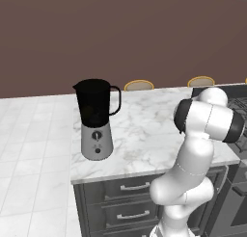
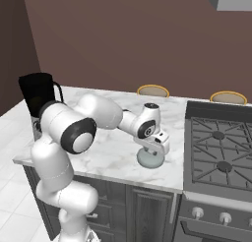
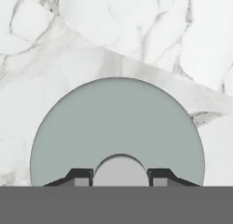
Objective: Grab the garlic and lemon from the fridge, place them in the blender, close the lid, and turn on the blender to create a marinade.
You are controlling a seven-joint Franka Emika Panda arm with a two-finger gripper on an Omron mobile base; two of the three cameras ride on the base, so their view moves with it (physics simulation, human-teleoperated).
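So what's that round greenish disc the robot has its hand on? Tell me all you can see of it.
It is the lid, a pale grey-green domed cap with a smooth matte look and a small lighter knob on top. It lies flat, knob up, on the white marble counter, near its front edge beside the stove. The gripper is directly above it, fingers closed on either side of the knob.

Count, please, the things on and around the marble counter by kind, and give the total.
Blender: 1
Lid, lying on the counter with the gripper shut on its knob: 1
Round stool tops behind the counter: 3
Stove with burners: 1
Total: 6
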